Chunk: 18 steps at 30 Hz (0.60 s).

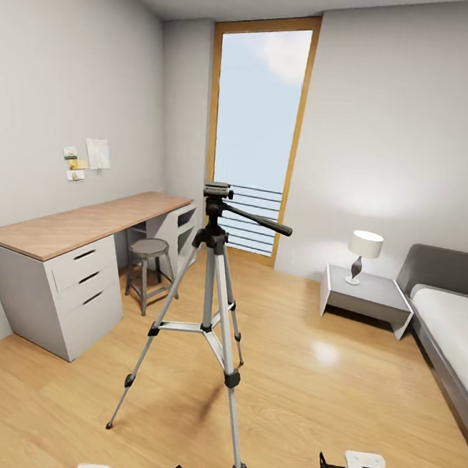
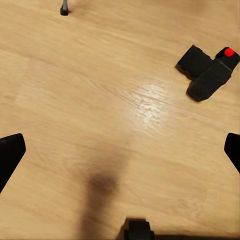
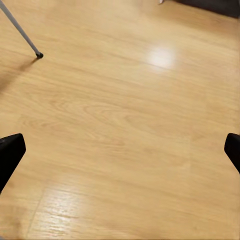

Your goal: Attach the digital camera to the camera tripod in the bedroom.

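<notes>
Bright window [image 1: 257,128] daylight; glare on the floor [image 1: 326,353].

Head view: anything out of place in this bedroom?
Yes. The camera lies on the bare floor near a tripod foot instead of on the tripod's empty head. Everything else looks tidy.

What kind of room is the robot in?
Most likely a bedroom. There's a bed by the right wall, a nightstand with a lamp beside it, and a desk with a stool along the left wall.
</notes>
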{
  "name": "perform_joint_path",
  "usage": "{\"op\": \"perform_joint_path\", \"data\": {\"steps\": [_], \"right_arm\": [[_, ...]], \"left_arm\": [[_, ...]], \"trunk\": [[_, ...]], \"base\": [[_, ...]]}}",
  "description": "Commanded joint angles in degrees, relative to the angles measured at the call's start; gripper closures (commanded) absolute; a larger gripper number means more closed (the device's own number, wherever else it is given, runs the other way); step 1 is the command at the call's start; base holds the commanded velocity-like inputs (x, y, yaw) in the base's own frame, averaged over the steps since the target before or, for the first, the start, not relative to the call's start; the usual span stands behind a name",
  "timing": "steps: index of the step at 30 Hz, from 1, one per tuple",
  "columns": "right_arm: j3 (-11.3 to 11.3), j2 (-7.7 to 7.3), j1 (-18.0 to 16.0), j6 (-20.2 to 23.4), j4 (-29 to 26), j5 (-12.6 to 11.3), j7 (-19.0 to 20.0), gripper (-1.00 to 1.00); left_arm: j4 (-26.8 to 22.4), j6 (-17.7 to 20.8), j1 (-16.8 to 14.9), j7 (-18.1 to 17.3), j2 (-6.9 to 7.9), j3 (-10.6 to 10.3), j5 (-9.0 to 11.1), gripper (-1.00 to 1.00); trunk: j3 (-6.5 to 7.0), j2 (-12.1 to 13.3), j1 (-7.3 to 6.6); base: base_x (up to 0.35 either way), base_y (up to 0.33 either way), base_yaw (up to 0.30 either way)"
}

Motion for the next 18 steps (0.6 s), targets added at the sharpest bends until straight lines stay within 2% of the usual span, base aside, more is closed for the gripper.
{"op": "perform_joint_path", "data": {"steps": [1,11,15,18], "right_arm": [[0.0,-0.01,0.0,-0.7,0.3,0.0,-0.2,-1.00],[0.0,-0.02,0.0,-1.7,1.2,0.0,-0.2,-1.00],[0.0,-0.02,0.0,-1.7,1.6,0.0,-0.2,-1.00],[0.0,-0.02,0.0,-1.7,2.1,0.0,-0.2,-1.00]], "left_arm": [[0.4,-0.2,0.0,-0.1,-0.05,0.0,0.0,-1.00],[3.5,-4.1,0.0,-0.5,-0.28,-0.1,-0.1,-1.00],[5.2,-9.9,0.0,-0.6,-0.23,0.0,-0.2,-1.00],[5.4,-12.5,0.0,-0.6,-0.13,0.1,-0.2,-1.00]], "trunk": [[-0.06,0.0,0.00],[-0.06,0.0,0.00],[-0.06,0.0,0.00],[-0.06,0.0,0.00]], "base": [[0.000,0.000,0.000],[0.000,0.000,0.000],[0.000,0.000,0.000],[0.000,0.000,0.000]]}}
